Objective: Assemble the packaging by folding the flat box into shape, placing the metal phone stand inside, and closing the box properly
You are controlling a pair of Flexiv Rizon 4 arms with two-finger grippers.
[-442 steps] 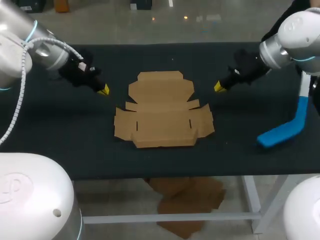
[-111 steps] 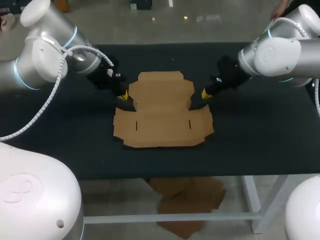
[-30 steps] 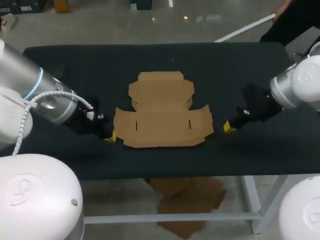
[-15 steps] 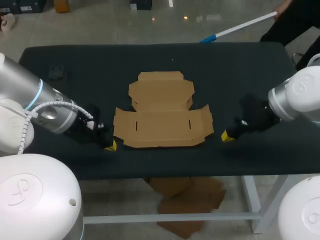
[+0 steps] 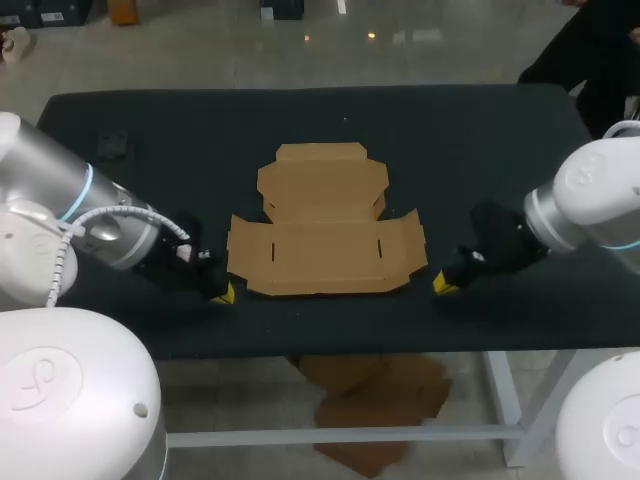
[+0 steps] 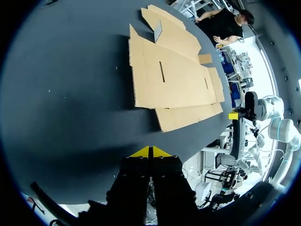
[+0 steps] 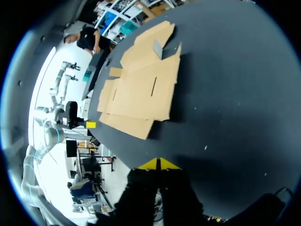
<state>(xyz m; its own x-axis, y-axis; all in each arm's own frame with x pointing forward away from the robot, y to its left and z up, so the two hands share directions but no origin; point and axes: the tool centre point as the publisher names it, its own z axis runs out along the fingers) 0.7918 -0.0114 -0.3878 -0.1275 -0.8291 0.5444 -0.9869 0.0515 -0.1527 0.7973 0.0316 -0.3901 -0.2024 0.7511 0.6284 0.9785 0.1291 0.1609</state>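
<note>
Black table (image 5: 330,110) is carrying the flat box (image 5: 325,225) unfolded at its middle, near the front edge, with bare surface lying all round. Left gripper (image 5: 224,293) is hanging just off the box's near left corner and right gripper (image 5: 440,285) just off its near right corner, both pinching closed on nothing.

Flat brown cardboard box blank (image 5: 325,225) mid-table, low enough to pass over. Two small cardboard flaps (image 7: 161,47) upright, one at each box side. Bare black tabletop (image 5: 480,140) beyond box: far, left, right. Just left of box near corner: left gripper (image 5: 224,292), tips pressed together. Near box right near corner: right gripper (image 5: 441,285), tips likewise together. Small dark flat object (image 5: 110,147) well left of box.
</note>
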